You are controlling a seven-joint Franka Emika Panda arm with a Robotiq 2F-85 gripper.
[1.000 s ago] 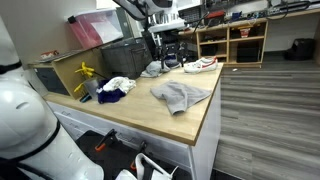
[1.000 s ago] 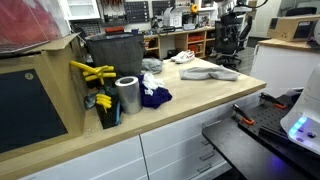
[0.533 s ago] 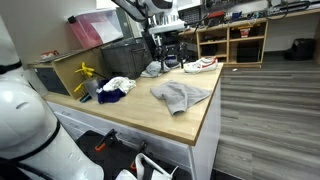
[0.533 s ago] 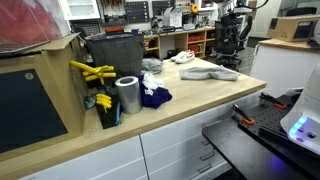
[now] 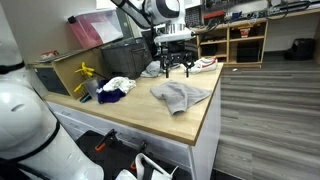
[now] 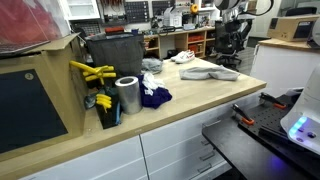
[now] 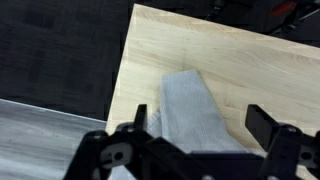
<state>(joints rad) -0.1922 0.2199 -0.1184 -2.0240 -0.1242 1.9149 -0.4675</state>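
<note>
In an exterior view the tool [image 5: 173, 68] hangs wide open and empty over the pale wooden counter [image 5: 200, 120]. The crumpled grey cloth [image 5: 182, 95] lies just camera-side of it. In an exterior view the cloth [image 6: 212, 72] sits toward the counter's far end. In the wrist view it [image 7: 190, 112] lies below the tool, its long axis crossing the jaw line.

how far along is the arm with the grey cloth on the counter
Early on. Done: nothing visible, the grey cloth lies rumpled on the wooden counter, untouched. In hand: the gripper hangs open above the cloth, holding nothing. Left, probably: lowering onto it and gripping it.
</note>
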